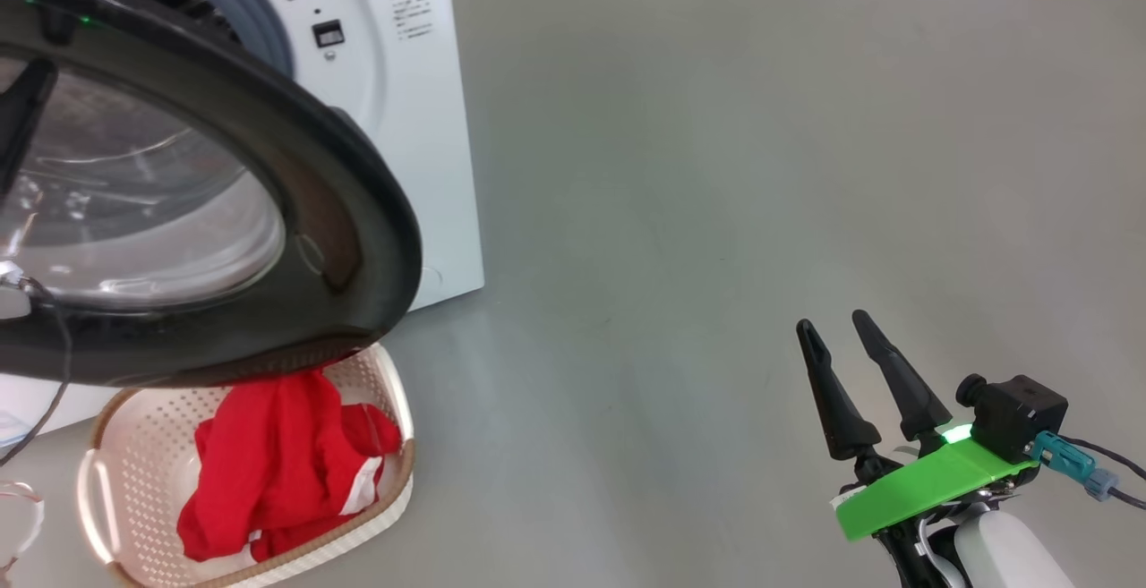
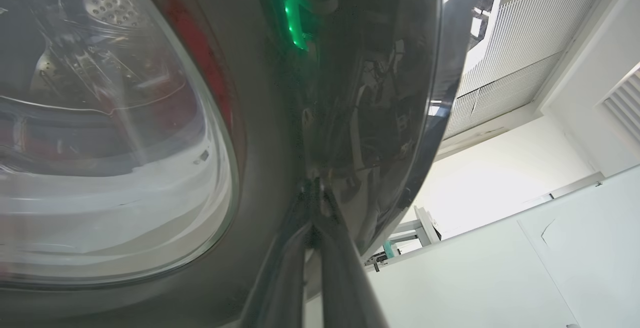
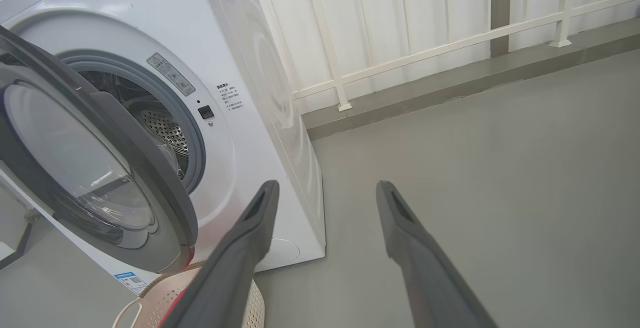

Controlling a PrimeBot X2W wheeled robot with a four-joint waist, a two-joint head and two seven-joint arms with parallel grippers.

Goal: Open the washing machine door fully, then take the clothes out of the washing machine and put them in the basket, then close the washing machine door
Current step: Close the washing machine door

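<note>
We were in a bare indoor test space, more lab than home: a lone washer [image 3: 230, 138] stood on a plain grey floor [image 1: 716, 167], with white panels [image 3: 425, 3] and rails [image 3: 450, 46] behind, under a slatted ceiling [image 2: 530, 28].

Ahead of me: grey floor [image 1: 734, 167]; beyond it, a white railing [image 3: 327, 43] stands on a low grey kerb [image 3: 450, 86]
</note>
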